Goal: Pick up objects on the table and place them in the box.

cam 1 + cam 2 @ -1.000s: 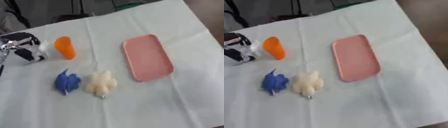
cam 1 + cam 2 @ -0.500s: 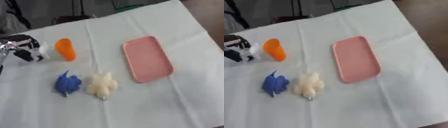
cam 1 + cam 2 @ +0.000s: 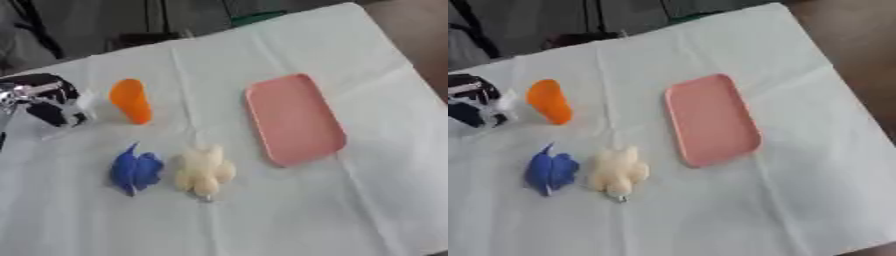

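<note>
A pink shallow tray [image 3: 293, 120] lies right of centre on the white cloth. An orange cone-like object [image 3: 130, 101] stands at the left. Below it lie a blue soft toy [image 3: 134, 170] and a cream soft toy [image 3: 203, 171], side by side and nearly touching. At the far left edge my left hand [image 3: 19, 93] shows as a dark and silver shape, with black and white fingers [image 3: 476, 102]. Whether it holds anything I cannot tell. My right hand shows in neither view.
The white cloth [image 3: 262, 220] covers the table. Its right edge runs down past the tray, with brown floor [image 3: 859, 55] beyond. Dark shapes stand behind the far edge [image 3: 131, 20].
The whole picture has shifted slightly downward. The toys, the orange object and the tray keep their places relative to each other, and the left hand stays at the left edge.
</note>
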You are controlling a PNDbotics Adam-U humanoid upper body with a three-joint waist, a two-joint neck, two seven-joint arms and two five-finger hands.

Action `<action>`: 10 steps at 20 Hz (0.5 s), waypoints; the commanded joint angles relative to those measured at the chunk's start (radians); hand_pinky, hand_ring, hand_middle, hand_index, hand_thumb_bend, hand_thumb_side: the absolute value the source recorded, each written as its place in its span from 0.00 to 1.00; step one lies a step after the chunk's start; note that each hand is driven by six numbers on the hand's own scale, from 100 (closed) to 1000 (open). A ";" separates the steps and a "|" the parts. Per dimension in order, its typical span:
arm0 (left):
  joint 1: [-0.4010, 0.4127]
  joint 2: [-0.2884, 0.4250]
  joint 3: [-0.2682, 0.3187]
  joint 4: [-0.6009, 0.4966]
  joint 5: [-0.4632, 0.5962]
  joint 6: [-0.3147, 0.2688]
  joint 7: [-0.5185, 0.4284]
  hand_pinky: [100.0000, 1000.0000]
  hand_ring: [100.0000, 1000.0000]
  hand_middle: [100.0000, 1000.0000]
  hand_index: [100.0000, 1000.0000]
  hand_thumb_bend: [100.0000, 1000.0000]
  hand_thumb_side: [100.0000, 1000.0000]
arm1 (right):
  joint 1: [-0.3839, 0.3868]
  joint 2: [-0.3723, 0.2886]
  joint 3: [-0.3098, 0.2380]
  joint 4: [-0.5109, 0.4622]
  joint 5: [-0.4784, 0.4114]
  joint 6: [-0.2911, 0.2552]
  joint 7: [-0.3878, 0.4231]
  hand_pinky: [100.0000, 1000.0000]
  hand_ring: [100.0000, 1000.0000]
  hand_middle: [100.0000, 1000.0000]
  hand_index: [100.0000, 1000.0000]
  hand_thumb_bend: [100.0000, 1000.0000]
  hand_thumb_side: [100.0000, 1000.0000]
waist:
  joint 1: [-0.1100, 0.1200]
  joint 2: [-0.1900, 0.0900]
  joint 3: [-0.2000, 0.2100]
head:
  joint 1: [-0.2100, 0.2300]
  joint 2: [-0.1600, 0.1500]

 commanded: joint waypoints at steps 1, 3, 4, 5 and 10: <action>-0.012 0.036 0.003 -0.029 0.032 -0.013 -0.010 0.76 0.69 0.62 0.24 0.00 0.25 | -0.003 -0.013 -0.010 -0.011 -0.008 -0.003 0.002 0.49 0.47 0.78 0.68 0.00 0.74 | -0.012 -0.025 0.002 | 0.004 -0.005; -0.025 0.050 0.003 -0.082 0.066 -0.029 -0.011 0.76 0.69 0.62 0.24 0.00 0.24 | 0.000 -0.014 -0.010 -0.010 -0.009 -0.003 0.002 0.49 0.47 0.78 0.68 0.00 0.74 | -0.014 -0.032 0.007 | 0.002 -0.002; -0.030 0.057 0.003 -0.111 0.082 -0.035 -0.012 0.76 0.69 0.63 0.24 0.00 0.24 | 0.001 -0.014 -0.010 -0.009 -0.010 -0.003 0.002 0.49 0.47 0.78 0.68 0.00 0.74 | -0.015 -0.036 0.008 | 0.001 -0.001; -0.032 0.063 0.002 -0.136 0.094 -0.037 -0.015 0.76 0.69 0.63 0.24 0.00 0.24 | 0.002 -0.015 -0.011 -0.009 -0.011 -0.003 0.001 0.49 0.47 0.78 0.68 0.00 0.74 | -0.016 -0.039 0.010 | 0.000 0.000; -0.044 0.079 -0.001 -0.253 0.153 -0.044 -0.028 0.76 0.69 0.63 0.25 0.00 0.22 | 0.008 -0.016 -0.012 -0.005 -0.016 -0.002 0.000 0.50 0.47 0.78 0.68 0.00 0.74 | -0.021 -0.055 0.014 | -0.003 0.003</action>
